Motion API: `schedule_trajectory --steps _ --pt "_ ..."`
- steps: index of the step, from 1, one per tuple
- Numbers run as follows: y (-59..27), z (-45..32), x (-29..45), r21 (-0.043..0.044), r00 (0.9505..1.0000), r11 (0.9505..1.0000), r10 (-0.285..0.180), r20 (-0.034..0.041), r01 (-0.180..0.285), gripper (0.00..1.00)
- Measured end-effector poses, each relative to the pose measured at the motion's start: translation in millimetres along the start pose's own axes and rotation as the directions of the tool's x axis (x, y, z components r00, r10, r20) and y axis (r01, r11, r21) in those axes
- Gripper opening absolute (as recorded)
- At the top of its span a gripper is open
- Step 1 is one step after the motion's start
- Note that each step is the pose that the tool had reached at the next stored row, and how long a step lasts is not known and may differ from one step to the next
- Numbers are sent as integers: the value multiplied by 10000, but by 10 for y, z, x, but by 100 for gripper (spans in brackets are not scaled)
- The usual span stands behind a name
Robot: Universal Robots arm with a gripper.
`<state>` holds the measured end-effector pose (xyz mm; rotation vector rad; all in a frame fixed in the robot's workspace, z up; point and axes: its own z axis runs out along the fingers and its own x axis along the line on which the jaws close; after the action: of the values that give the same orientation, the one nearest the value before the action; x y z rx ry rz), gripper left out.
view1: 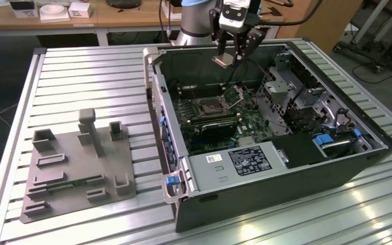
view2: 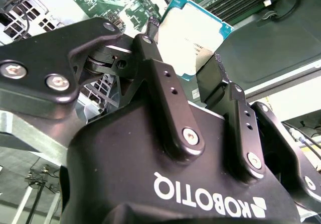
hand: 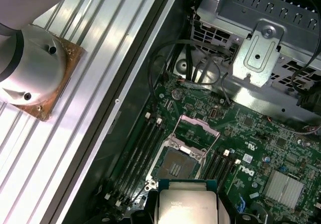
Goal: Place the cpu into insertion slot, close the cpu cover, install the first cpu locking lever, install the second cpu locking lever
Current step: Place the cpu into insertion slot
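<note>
The cpu (view2: 193, 35) is pinched by its opposite edges between the fingers (view2: 168, 91) of the gripper (view1: 228, 56), which are closed in just to chip width. It's held well up above the open computer case (view1: 359, 163) on the table (view1: 87, 76). The insertion slot (hand: 176, 166) is left bare on the motherboard (hand: 241, 138), down below the chip and well apart from it. The cpu cover (hand: 199, 125) is flipped up at the slot's edge farther from the chip. Nothing's seated yet.
</note>
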<state>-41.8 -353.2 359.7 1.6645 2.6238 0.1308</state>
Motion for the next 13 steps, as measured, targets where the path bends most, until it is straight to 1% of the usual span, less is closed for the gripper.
schedule_trajectory --steps 6,13 --pt "0 0 0 -2 10000 10000 84 7 -84 54" --pt "0 0 0 -7 9994 9994 333 29 -333 54"
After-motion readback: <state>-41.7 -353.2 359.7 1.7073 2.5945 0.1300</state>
